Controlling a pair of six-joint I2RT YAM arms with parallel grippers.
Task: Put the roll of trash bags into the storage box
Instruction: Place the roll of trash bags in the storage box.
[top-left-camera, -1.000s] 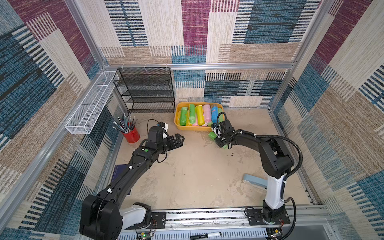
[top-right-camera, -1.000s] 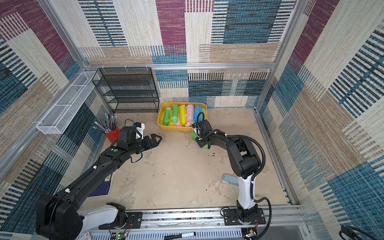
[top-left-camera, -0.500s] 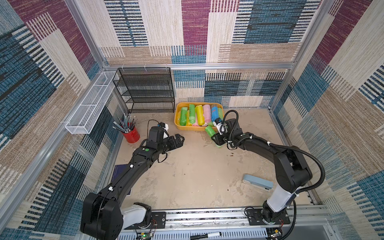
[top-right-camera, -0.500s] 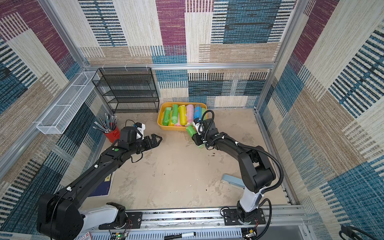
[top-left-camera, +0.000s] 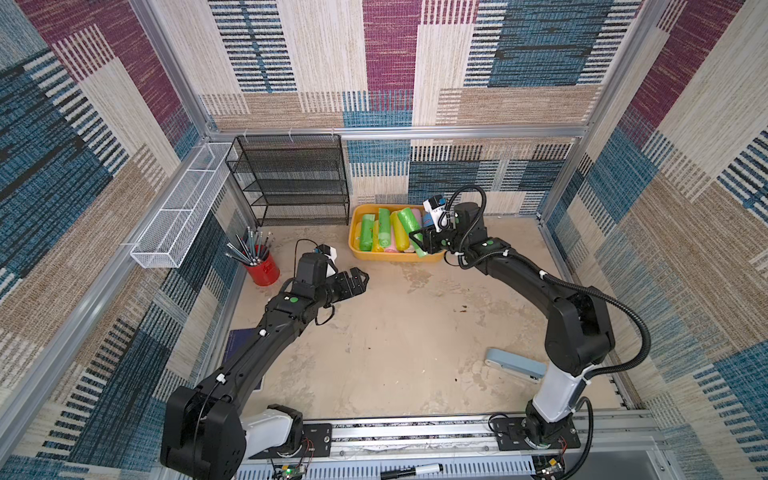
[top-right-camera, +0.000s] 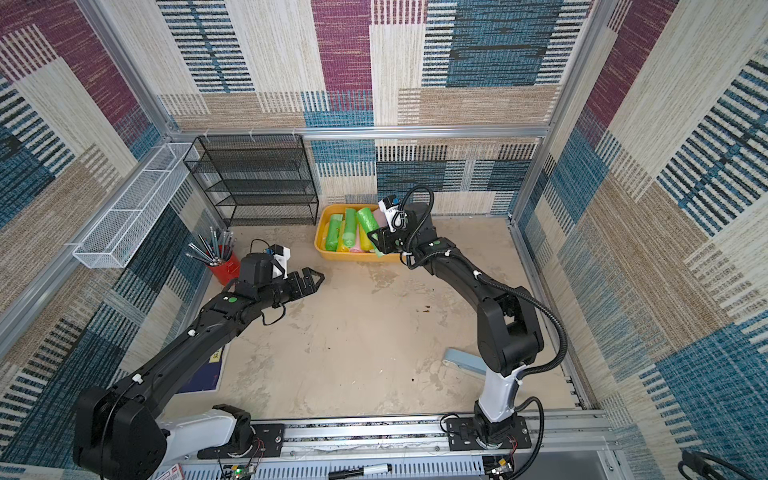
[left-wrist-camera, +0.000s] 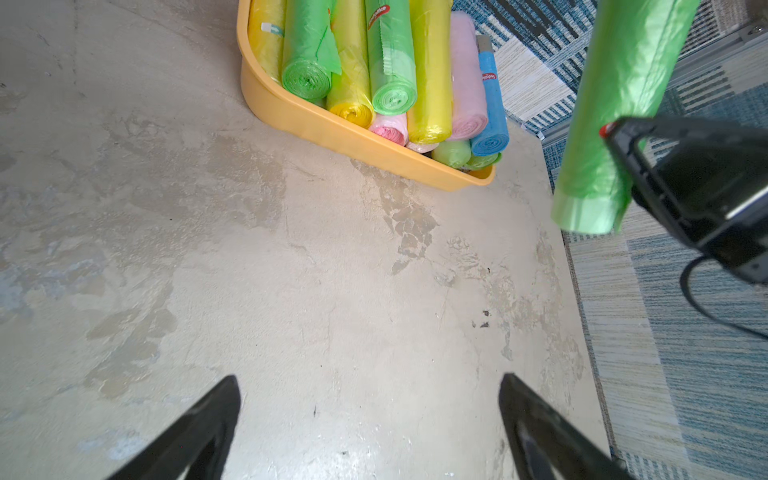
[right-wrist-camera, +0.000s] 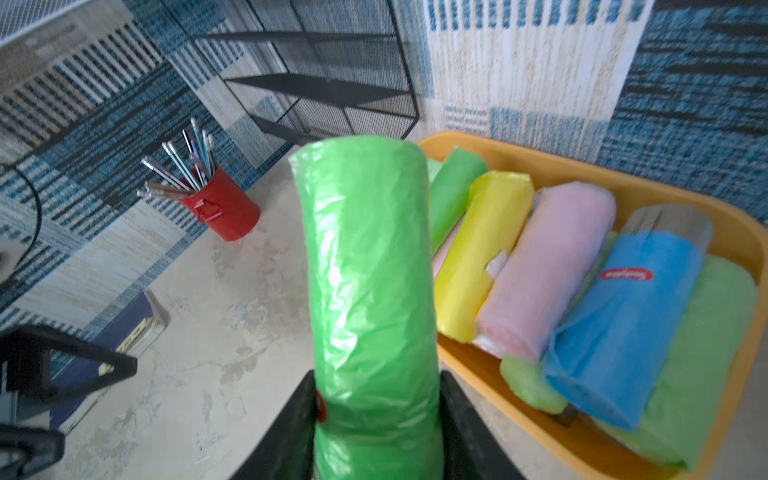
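The storage box (top-left-camera: 395, 259) (top-right-camera: 353, 258) is an orange-yellow tub at the back, against the wall, holding several green, yellow, pink and blue rolls. My right gripper (top-left-camera: 422, 245) (right-wrist-camera: 376, 378) is shut on a bright green roll of trash bags (top-left-camera: 409, 224) (top-right-camera: 368, 224) (right-wrist-camera: 365, 270). The roll is held by its near end, raised over the box's front right rim (right-wrist-camera: 519, 145), and slants over the rolls inside. My left gripper (top-left-camera: 359, 278) (top-right-camera: 316, 277) (left-wrist-camera: 370, 380) stands open and holds nothing, above bare floor left of the box (left-wrist-camera: 374, 145). The left wrist view shows the held roll (left-wrist-camera: 615, 104) in the air.
A black mesh rack (top-left-camera: 291, 183) stands left of the box at the back wall. A white wire basket (top-left-camera: 178, 216) hangs on the left wall. A red cup of pencils (top-left-camera: 262, 268) and a dark notebook (top-left-camera: 237, 345) lie near the left arm. A pale blue stapler (top-left-camera: 515, 365) lies front right.
My right gripper has lifted the green roll from the floor in front of the box and carried it back over the box's front rim. The left arm has stayed still.
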